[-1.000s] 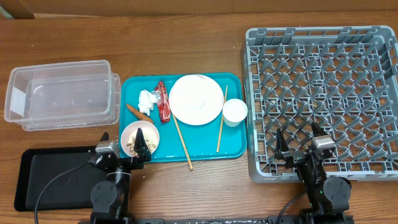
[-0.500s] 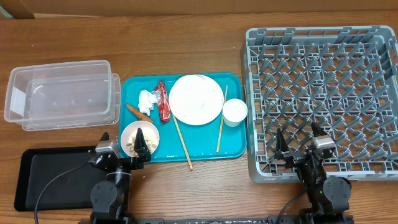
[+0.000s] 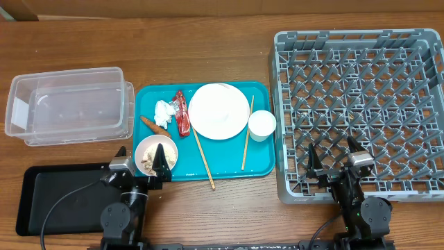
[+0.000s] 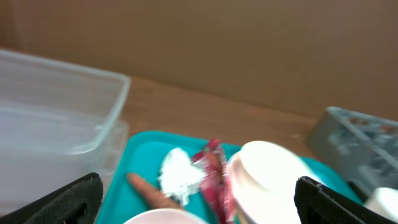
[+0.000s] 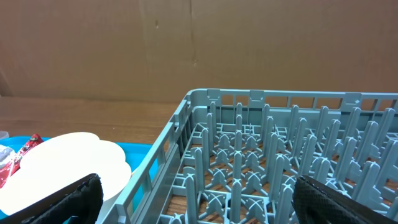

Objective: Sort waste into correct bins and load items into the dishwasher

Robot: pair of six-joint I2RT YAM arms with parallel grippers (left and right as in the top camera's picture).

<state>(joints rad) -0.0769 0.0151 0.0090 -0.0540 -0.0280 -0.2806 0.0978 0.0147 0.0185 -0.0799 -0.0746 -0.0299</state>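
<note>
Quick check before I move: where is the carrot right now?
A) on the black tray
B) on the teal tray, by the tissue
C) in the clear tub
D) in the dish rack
B: the overhead view shows the carrot lying on the teal tray, right beside the tissue.

Left wrist view blurred; bowl (image 4: 165, 217) cut off.

No legible text; any print on the red snack wrapper (image 3: 182, 112) is unreadable.
</note>
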